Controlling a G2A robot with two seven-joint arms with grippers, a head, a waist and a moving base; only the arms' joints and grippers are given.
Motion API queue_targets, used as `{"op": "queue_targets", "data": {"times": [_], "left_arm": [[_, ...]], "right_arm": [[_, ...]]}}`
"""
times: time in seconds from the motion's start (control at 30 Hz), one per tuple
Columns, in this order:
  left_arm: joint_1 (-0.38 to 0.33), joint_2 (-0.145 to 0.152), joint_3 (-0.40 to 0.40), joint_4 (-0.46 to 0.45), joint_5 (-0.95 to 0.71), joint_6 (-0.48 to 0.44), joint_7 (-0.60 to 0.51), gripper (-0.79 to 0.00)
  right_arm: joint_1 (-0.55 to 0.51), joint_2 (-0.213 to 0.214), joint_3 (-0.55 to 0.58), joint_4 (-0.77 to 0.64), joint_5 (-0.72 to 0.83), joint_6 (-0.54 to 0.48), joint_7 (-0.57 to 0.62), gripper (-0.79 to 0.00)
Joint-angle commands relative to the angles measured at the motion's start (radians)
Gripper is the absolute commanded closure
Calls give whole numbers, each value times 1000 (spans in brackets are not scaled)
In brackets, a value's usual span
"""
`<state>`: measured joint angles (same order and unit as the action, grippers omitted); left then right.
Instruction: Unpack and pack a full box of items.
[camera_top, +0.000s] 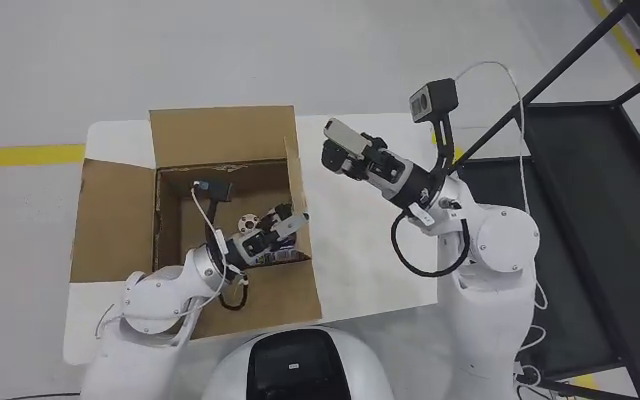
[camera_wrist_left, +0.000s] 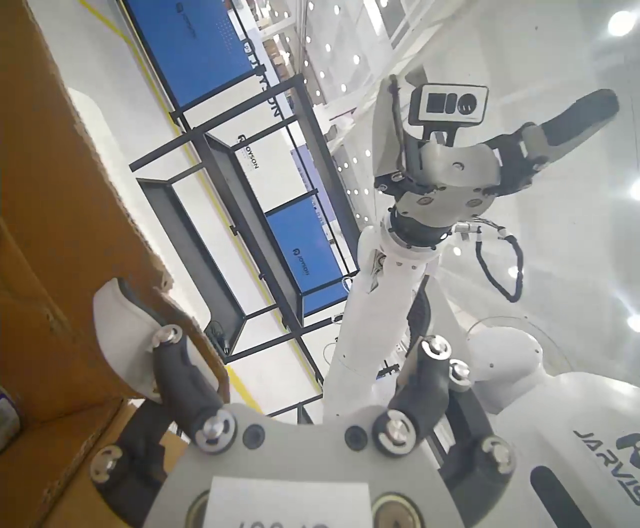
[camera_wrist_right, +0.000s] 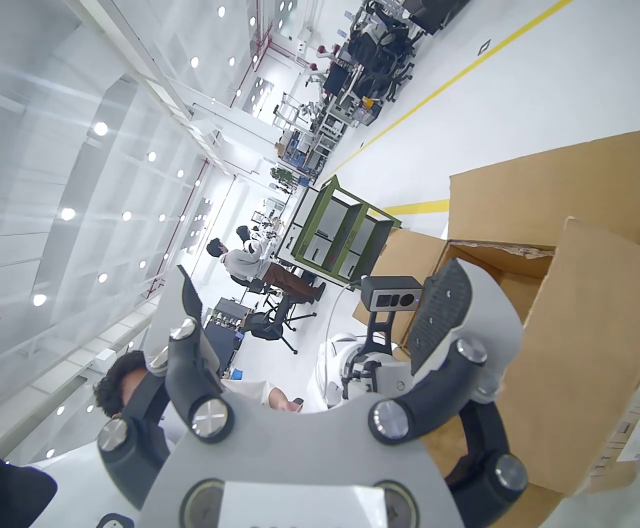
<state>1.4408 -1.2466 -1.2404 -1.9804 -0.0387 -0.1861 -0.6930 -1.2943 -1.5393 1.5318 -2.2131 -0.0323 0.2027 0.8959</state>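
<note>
An open cardboard box (camera_top: 225, 150) stands on the left part of the white table (camera_top: 360, 250). My left gripper (camera_top: 287, 217) is at the box's right wall, open, one finger (camera_wrist_left: 120, 330) inside the cardboard wall (camera_wrist_left: 60, 210) and the other outside it. My right gripper (camera_top: 340, 150) hangs raised above the table, just right of the box, open with nothing between its fingers (camera_wrist_right: 442, 305). The left wrist view looks up at that right gripper (camera_wrist_left: 495, 107) spread wide. A small round item (camera_top: 245, 222) and a purple item (camera_top: 290, 257) lie inside the box.
The box's flaps are folded out at the back (camera_top: 220, 128) and the left (camera_top: 110, 220). A black metal rack (camera_top: 580, 200) stands right of the table. Bare tabletop lies between the box and the right arm's base.
</note>
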Motion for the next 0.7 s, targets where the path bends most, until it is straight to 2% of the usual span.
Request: {"op": "queue_targets", "data": {"times": [0.0,0.33,0.67], "left_arm": [[-21,-4,37,20,35,9,25,-785],[-116,-29,196,126,190,69,184,-785],[-197,-57,315,221,259,157,246,-785]], "right_arm": [[-5,4,9,-16,15,4,-10,-785],[-33,23,73,-86,59,47,-84,-785],[-50,42,85,-90,90,55,-118,-785]]}}
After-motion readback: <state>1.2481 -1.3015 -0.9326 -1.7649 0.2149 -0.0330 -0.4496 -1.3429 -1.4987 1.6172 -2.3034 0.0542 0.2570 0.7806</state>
